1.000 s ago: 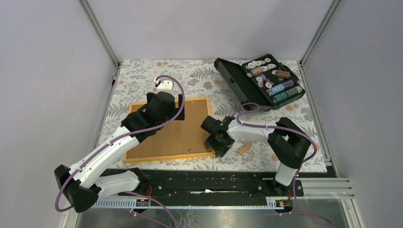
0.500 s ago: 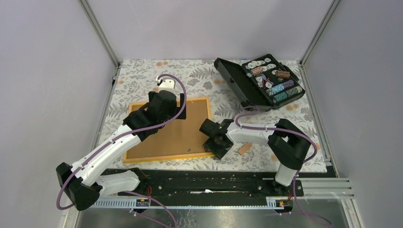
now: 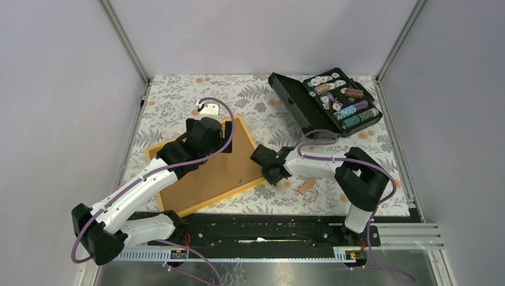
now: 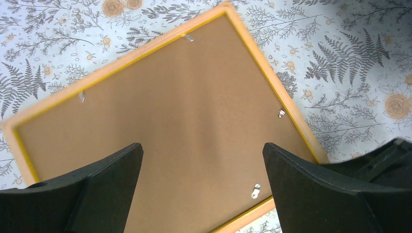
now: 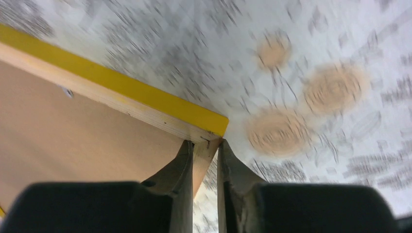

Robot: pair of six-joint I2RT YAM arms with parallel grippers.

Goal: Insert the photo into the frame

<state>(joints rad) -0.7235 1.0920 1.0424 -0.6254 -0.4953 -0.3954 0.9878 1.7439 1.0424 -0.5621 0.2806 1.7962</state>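
1. On the flowered tablecloth (image 3: 256, 101), on its left half, the frame (image 3: 221, 176) lies back-up and askew to the table's edges. Its brown board shows inside a thin orange-yellow border.
2. Photo: not seen in any view. Whether it sits beneath the board cannot be told.
3. Handling, frame (judgement): stiff, flat and probably light. The border is narrow, so it offers little to grip. Held by one corner alone it is likely to swing or pivot. Any glazing would be on the hidden face, so the frame should be treated as fragile.
4. Handling, board (judgement): likely thin and somewhat flexible. Small metal tabs (image 4: 281, 113) along the inner edge appear to retain it, and they would need turning aside before the board can lift out.
5. Where to take hold (judgement): on the border, ideally mid-side or at two points rather than one corner. The board face gives no purchase.
6. Right gripper (image 5: 205, 145): its fingers are narrowed onto the corner of the frame nearest that arm, one on either side of the border. The wrist view is blurred, and it cannot be told whether that corner is clear of the cloth.
7. Left gripper (image 4: 201, 148): spread wide, holding nothing, and hovering over the board without contact.
8. Surroundings: an open black case of chips (image 3: 333, 101) stands at the far right, well apart. A small tan strip (image 3: 306, 186) lies on the cloth beside the right arm.
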